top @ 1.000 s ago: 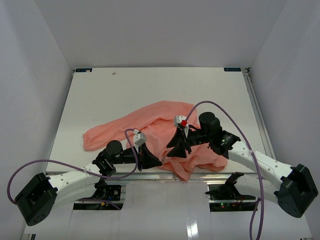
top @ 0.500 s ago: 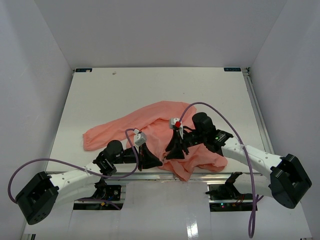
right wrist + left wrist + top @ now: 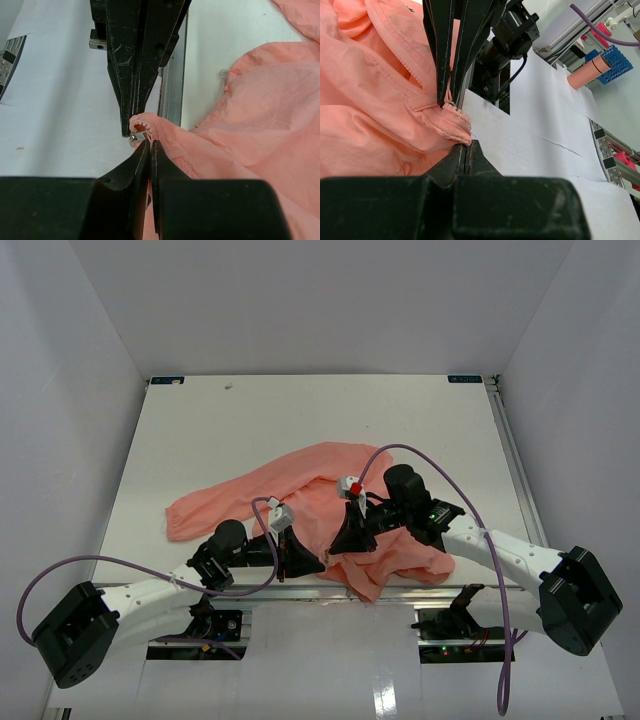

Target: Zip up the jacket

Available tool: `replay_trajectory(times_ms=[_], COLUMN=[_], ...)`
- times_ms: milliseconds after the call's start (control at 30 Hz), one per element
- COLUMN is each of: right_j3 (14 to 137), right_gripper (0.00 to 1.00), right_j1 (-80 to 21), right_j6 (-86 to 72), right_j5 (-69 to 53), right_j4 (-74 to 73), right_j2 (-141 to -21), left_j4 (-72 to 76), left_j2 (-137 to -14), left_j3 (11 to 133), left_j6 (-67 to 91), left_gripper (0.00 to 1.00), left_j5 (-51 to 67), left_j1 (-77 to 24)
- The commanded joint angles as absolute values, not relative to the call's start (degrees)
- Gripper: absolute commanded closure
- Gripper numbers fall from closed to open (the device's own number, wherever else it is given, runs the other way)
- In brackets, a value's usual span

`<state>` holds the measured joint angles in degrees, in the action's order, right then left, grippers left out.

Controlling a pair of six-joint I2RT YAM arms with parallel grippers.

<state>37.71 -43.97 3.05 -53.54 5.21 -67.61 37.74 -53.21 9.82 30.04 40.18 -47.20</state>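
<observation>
Inside left end effector [image 3: 454, 124], jacket [image 3: 370, 100] hem pinched

One jacket [image 3: 318, 472], two end effectors [image 3: 301, 562] [image 3: 351, 540], one table [image 3: 300, 410].

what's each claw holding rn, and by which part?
Both hold the jacket: the left claw pinches an end of its zipper tape, the right claw pinches a toothed zipper end.
</observation>
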Motion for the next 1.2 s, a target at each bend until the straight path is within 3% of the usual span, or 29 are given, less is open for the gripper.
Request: replay_trajectory(times_ms=[0, 167, 267, 367, 433, 533, 733, 1167], right_j3=[38.88, 38.33, 38.23, 38.76, 39.08, 39.02, 38.51, 36.31], right_gripper=[0.92, 0.91, 0.79, 0.75, 0.78, 0.92, 0.92, 0.92], right_j1=[-44.21, -44.21, -44.21, -44.21, -44.21, -44.21, -44.21, -43.05], right_j6=[2.34, 1.57, 1.18, 0.73, 0.47, 0.44, 0.44, -0.40], right_j5=[-54.37, -51.03, -51.38, -52.35, -52.47, -52.03, -51.13, -35.70], right_j4=[8.38, 9.62, 10.23, 10.31, 10.59, 10.72, 11.37, 12.02], right_j2=[-66.77, -65.06, -64.42, -65.10, -65.69, -66.09, -65.43, -60.90], left_j4=[37.91, 36.94, 36.91, 36.68, 37.04, 37.18, 36.97, 35.29], left_j2=[-53.14, -52.93, -52.58, -52.38, -52.46, -52.56, -52.38, -52.07], left_j3=[10.17, 10.28, 10.04, 10.14, 10.20, 10.14, 9.98, 11.04], left_j6=[30.06, 30.23, 30.31, 30.41, 30.56, 30.59, 30.71, 30.32], left_gripper=[1.00, 1.00, 1.00, 1.00, 1.00, 1.00, 1.00, 1.00], left_j5=[41.31, 41.20, 41.07, 40.90, 41.03, 41.13, 40.76, 43.35], left_j1=[-46.96, -46.85, -46.86, -46.76, -46.76, -46.76, -46.67, -46.49])
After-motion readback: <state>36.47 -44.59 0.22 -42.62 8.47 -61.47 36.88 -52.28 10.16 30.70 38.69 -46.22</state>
